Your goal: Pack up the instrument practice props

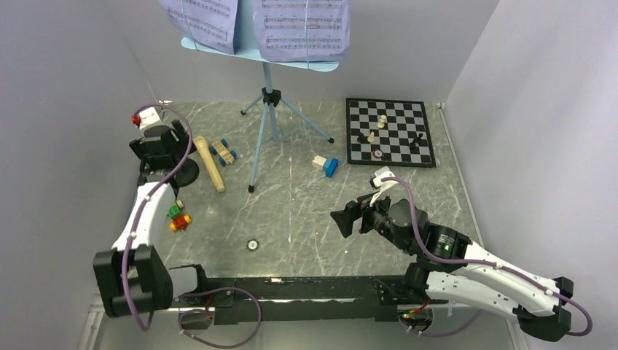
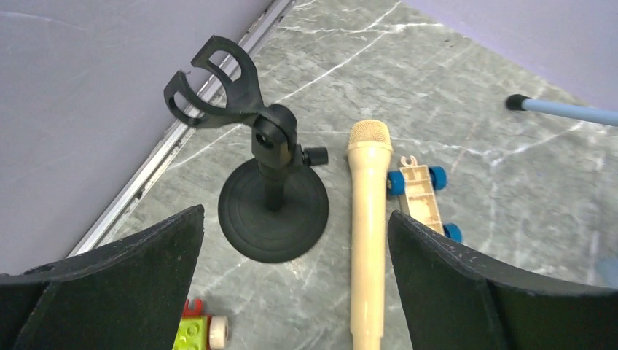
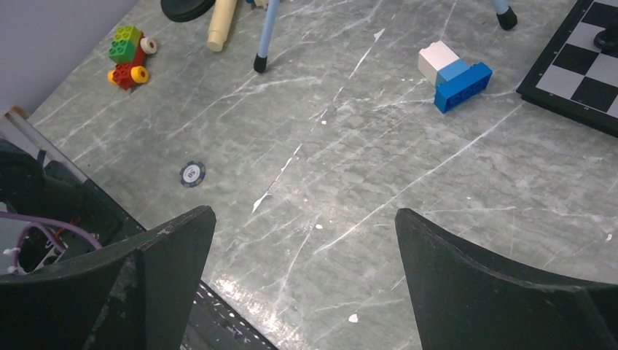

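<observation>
Pale lilac walls [image 1: 65, 65] enclose a grey, white-veined marble tabletop [image 1: 306, 219].

Top view: music stand [image 1: 268, 80] desk and sheet-music pages [image 1: 302, 25] are clipped by the top edge. Mic stand [image 1: 188, 173] is mostly behind the left arm [image 1: 149, 197]; only part of the base shows. Chess pieces [image 1: 380, 122] are too small to tell which is which. Left wrist view: microphone [image 2: 368, 219] tail runs off the bottom edge. Right wrist view: chessboard [image 3: 583, 69] shows one corner only, the rest cut by the frame.

Marbled table [image 1: 306, 211], microphone [image 1: 209, 163], chessboard [image 1: 402, 117], blocks [image 1: 326, 165], perhaps chip [image 1: 253, 245]
</observation>
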Motion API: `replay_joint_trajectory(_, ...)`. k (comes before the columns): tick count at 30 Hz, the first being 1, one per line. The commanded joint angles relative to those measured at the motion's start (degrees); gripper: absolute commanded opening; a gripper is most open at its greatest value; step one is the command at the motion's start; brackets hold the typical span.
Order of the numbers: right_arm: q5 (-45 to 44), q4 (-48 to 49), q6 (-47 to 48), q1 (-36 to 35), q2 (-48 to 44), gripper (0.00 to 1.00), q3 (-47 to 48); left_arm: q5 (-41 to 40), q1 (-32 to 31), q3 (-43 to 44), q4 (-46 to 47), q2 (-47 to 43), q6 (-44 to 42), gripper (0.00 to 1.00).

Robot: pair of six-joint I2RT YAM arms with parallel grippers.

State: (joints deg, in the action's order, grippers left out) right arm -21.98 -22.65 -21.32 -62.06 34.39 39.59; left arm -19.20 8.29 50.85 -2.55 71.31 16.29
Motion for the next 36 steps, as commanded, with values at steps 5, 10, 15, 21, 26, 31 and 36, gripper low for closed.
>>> replay_joint_trajectory(5,2.66,2.50,-1.87,-0.17,0.91,1.00,1.62,-1.43,-4.11,-1.10,-8.04,-17.57,5.27,0.99)
replay_joint_trajectory(10,2.93,4.49,-2.06,-0.16,2.60,1.00,1.31,-6.51,-12.34,1.34,-12.70,-24.19,5.99,0.99)
replay_joint_trajectory(15,2.24,5.87,-3.15,-0.15,3.59,1.00,0.78,-4.35,-22.75,1.22,-10.70,-24.74,5.07,0.99)
replay_joint_trajectory(21,1.86,6.14,-5.48,-0.12,3.90,1.00,-0.29,7.94,-27.99,-5.10,-0.40,-20.52,4.26,0.99)
replay_joint_trajectory(26,0.86,4.46,-6.12,-0.16,5.08,1.00,-0.20,11.64,-28.33,-10.89,12.09,-16.65,2.69,0.99)
replay_joint_trajectory(31,-0.33,3.22,-5.67,-0.16,7.20,1.00,1.09,22.42,-26.20,-11.68,21.61,-10.72,2.22,0.99)
replay_joint_trajectory(36,-0.55,2.20,-5.81,-0.14,8.89,1.00,2.29,23.52,-26.31,-2.13,13.83,0.70,-1.66,0.99)
